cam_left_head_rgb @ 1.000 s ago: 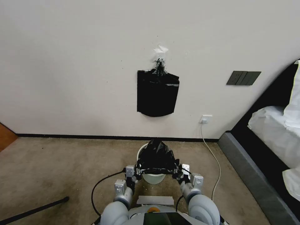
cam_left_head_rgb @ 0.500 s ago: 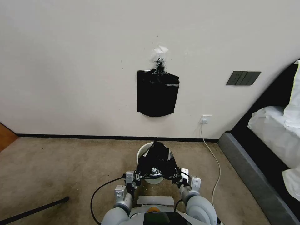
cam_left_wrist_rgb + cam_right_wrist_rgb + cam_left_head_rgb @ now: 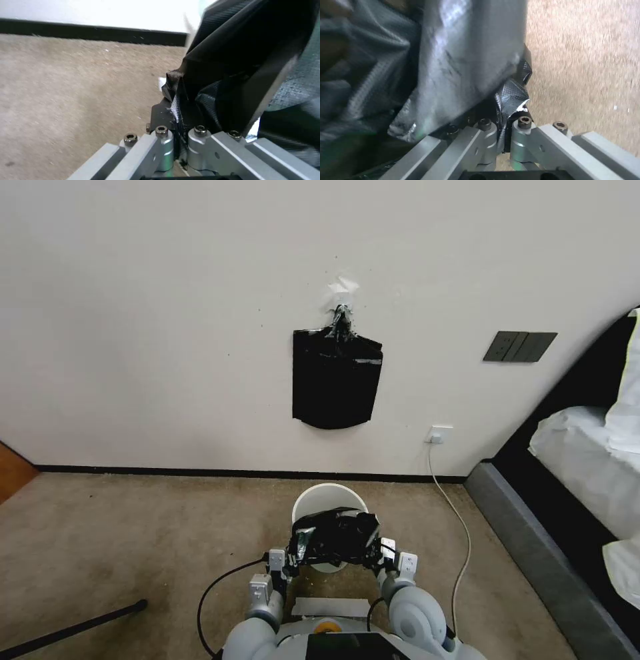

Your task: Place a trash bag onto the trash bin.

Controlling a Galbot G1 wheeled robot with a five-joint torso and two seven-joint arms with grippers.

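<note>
Beige carpet (image 3: 133, 527) runs up to a pale wall (image 3: 167, 313), with the work set low in front of the robot. Black film is seen pinched between closed fingers (image 3: 162, 147) in the left wrist view, and likewise between the right fingers (image 3: 523, 140). So the left gripper (image 3: 288, 567) is clamped on one edge of the trash bag (image 3: 335, 537) and the right gripper (image 3: 385, 559) on the opposite edge, the film being stretched between them (presumably so that the mouth is kept wide enough to pass over the rim). The bag is held over the near side of the trash bin (image 3: 327, 499), which stands on the carpet near the wall; its far rim and pale inside remain uncovered, and nothing can be made out within it. On the wall above, a flat black pack (image 3: 337, 380) is hung from a taped hook.
</note>
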